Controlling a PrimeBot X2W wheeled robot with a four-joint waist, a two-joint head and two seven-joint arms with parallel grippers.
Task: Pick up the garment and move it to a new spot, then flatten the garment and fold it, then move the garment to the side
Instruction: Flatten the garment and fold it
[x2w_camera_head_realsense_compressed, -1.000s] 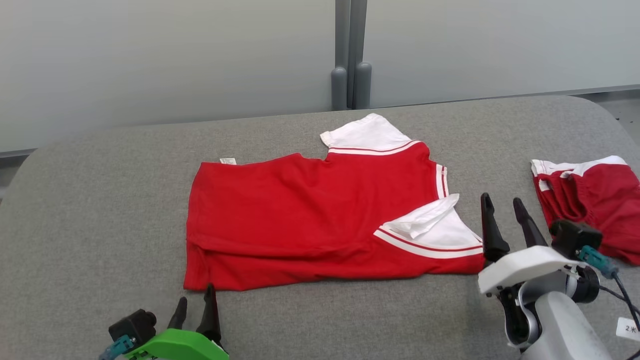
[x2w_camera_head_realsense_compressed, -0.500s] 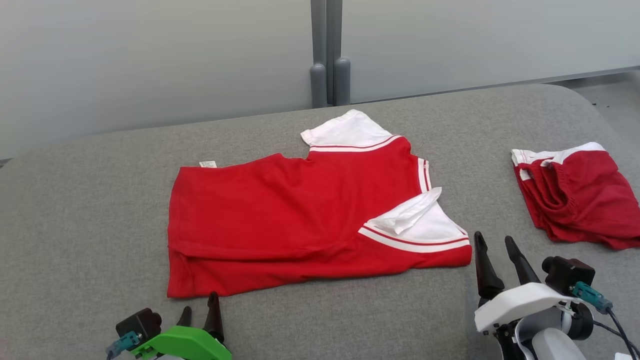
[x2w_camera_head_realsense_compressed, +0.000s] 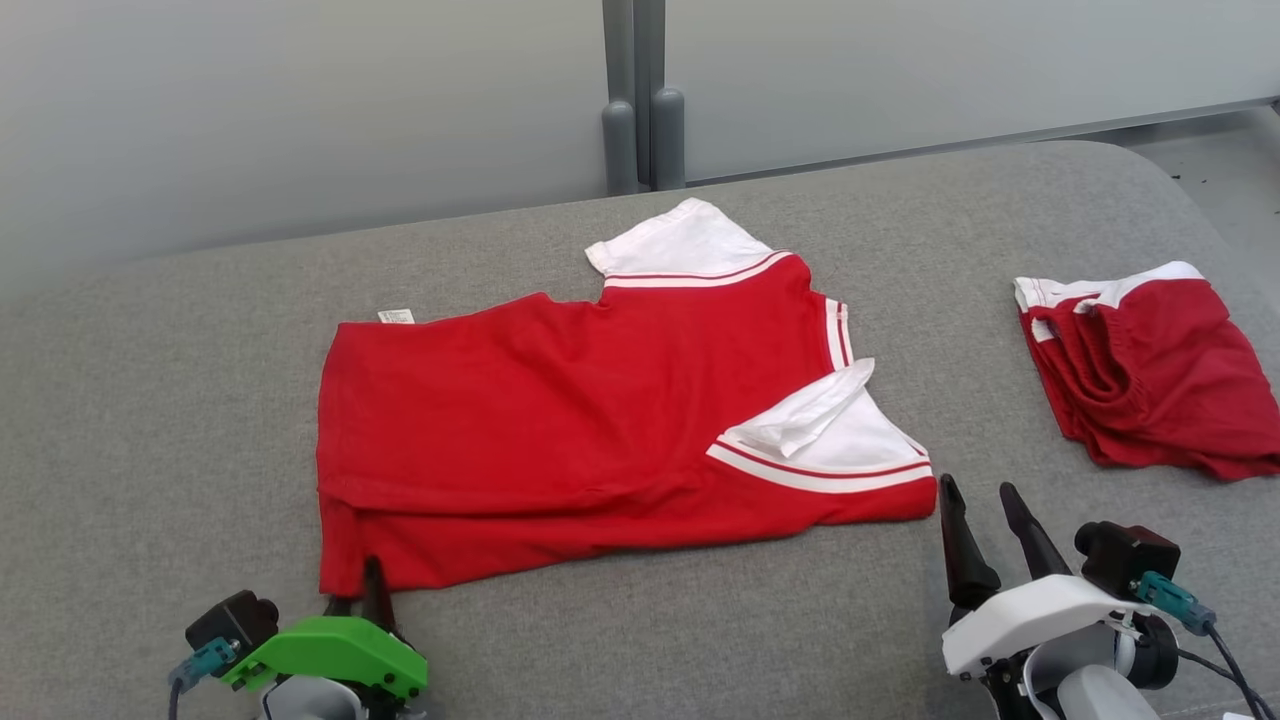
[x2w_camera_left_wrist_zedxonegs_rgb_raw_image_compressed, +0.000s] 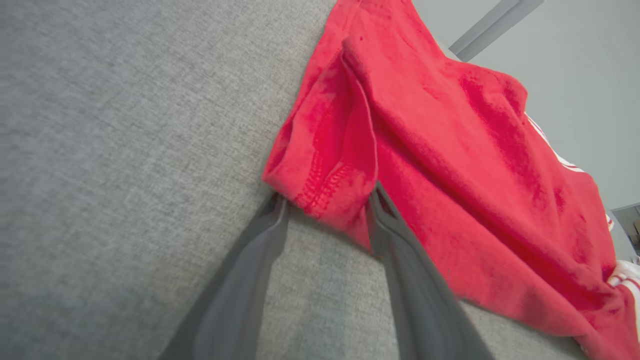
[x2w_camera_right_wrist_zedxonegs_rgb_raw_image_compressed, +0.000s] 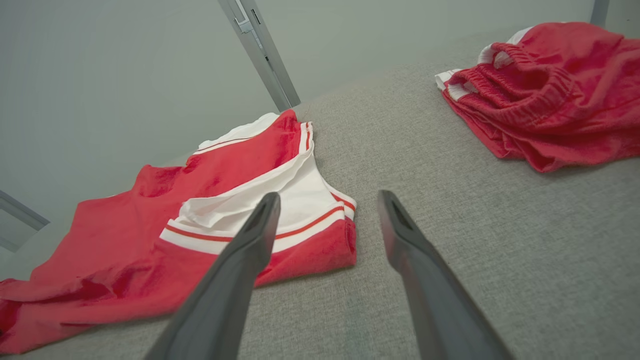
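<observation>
The garment (x2w_camera_head_realsense_compressed: 580, 400) is a red shirt with white sleeves, lying mostly flat on the grey table (x2w_camera_head_realsense_compressed: 150, 400). My left gripper (x2w_camera_head_realsense_compressed: 358, 590) sits at its near left corner. In the left wrist view the two fingers of the left gripper (x2w_camera_left_wrist_zedxonegs_rgb_raw_image_compressed: 327, 195) stand apart on either side of the rumpled hem corner of the garment (x2w_camera_left_wrist_zedxonegs_rgb_raw_image_compressed: 450, 150). My right gripper (x2w_camera_head_realsense_compressed: 975, 487) is open just off the shirt's near right corner. In the right wrist view the right gripper (x2w_camera_right_wrist_zedxonegs_rgb_raw_image_compressed: 329, 196) has the garment's near right corner and bare table showing between its fingers, and the rest of the garment (x2w_camera_right_wrist_zedxonegs_rgb_raw_image_compressed: 225, 170) lies to the left.
Folded red shorts (x2w_camera_head_realsense_compressed: 1140, 370) with white trim lie at the table's right side, also seen as the shorts (x2w_camera_right_wrist_zedxonegs_rgb_raw_image_compressed: 540, 90) at upper right. A grey post (x2w_camera_head_realsense_compressed: 635, 130) and pale wall stand behind the table's far edge.
The head camera has shifted. My left gripper has moved forward onto the shirt's near left corner and its fingers have narrowed a little. The right gripper has drawn back toward me.
</observation>
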